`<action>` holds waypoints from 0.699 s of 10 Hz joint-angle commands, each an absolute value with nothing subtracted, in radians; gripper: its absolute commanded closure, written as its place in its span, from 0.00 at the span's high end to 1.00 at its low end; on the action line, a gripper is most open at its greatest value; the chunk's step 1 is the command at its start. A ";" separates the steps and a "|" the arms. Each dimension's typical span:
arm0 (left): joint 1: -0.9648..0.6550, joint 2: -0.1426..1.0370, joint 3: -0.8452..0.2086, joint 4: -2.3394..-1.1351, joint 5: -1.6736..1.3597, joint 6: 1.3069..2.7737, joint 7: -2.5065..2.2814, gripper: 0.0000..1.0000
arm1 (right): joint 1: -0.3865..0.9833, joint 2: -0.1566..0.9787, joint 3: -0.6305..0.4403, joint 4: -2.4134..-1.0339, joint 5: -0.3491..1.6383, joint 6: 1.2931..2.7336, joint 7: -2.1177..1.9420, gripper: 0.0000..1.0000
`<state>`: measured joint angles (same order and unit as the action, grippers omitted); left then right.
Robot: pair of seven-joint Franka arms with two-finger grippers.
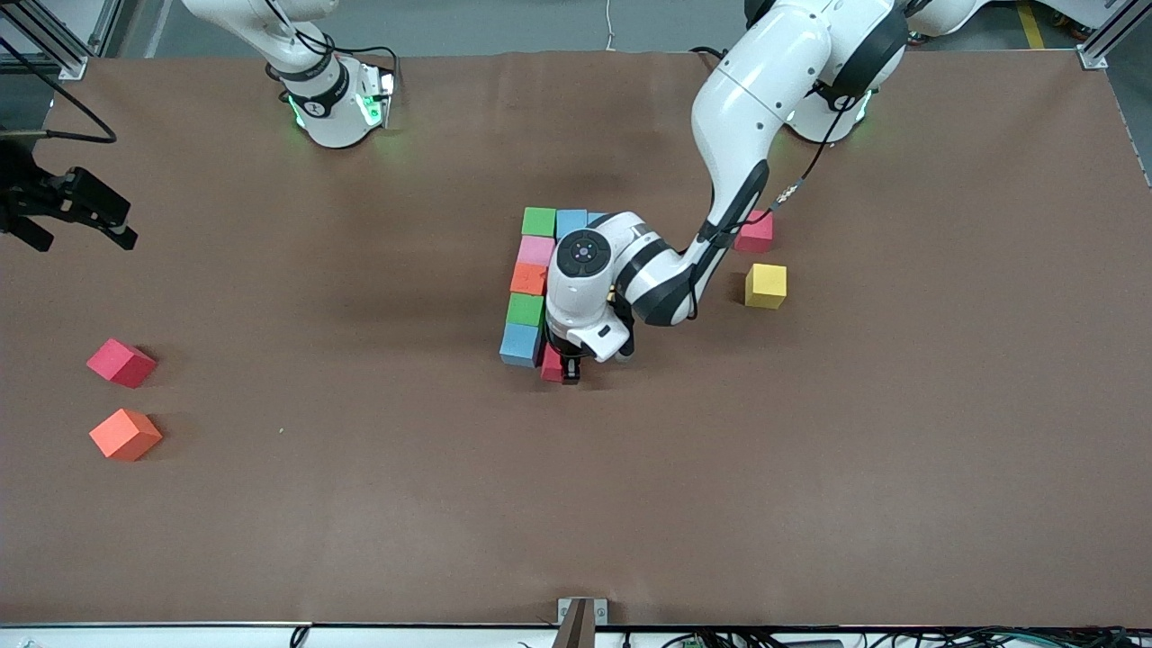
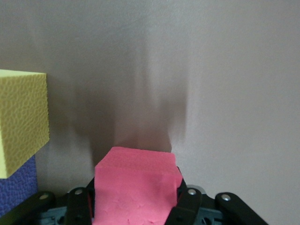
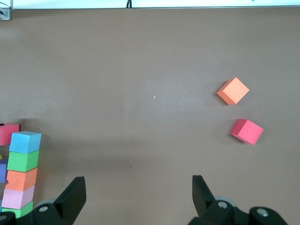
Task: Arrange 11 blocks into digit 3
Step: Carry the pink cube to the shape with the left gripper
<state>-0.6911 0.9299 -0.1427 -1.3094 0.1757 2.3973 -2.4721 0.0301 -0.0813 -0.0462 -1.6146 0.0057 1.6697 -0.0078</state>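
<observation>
A column of blocks runs green [image 1: 538,221], pink [image 1: 536,250], orange [image 1: 529,279], green [image 1: 525,310], blue [image 1: 521,345]. Another blue block [image 1: 571,222] sits beside the top green one. My left gripper [image 1: 565,367] is low over the table, shut on a red block [image 1: 551,364] right beside the column's nearest blue block. In the left wrist view the red block [image 2: 136,187] fills the jaws of the left gripper [image 2: 136,199], with a yellow block [image 2: 21,117] and a purple block [image 2: 16,185] close by. My right gripper [image 1: 67,211] waits open at the right arm's end.
Loose blocks lie apart: red [image 1: 754,231] and yellow [image 1: 766,285] toward the left arm's end, red [image 1: 121,363] and orange [image 1: 125,434] toward the right arm's end. The left arm's wrist hides the middle of the figure in the front view.
</observation>
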 commanded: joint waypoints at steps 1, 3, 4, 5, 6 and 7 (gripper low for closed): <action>-0.712 0.950 -0.130 -1.279 0.183 2.404 -2.488 0.21 | 0.011 -0.080 -0.049 -1.583 0.024 1.661 -0.015 1.00; -0.713 0.950 -0.129 -1.279 0.183 2.416 -2.494 0.21 | -0.017 -0.077 -0.061 -1.577 0.028 1.648 -0.043 1.00; -0.715 0.953 -0.129 -1.279 0.183 2.418 -2.493 0.21 | -0.014 -0.078 -0.060 -1.578 0.028 1.640 -0.044 1.00; -0.716 0.959 -0.129 -1.278 0.183 2.418 -2.493 0.23 | -0.011 -0.077 -0.058 -1.577 0.028 1.635 -0.044 1.00; -0.719 0.963 -0.129 -1.279 0.183 2.427 -2.493 0.41 | -0.003 -0.077 -0.057 -1.578 0.028 1.634 -0.044 1.00; -0.719 0.965 -0.127 -1.278 0.184 2.430 -2.493 0.67 | -0.002 -0.077 -0.057 -1.578 0.028 1.634 -0.041 1.00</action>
<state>-0.7021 0.9349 -0.1394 -1.3084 0.1758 2.4150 -2.4743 -0.0024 -0.0807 -0.0587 -1.5908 0.0133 1.6469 -0.0319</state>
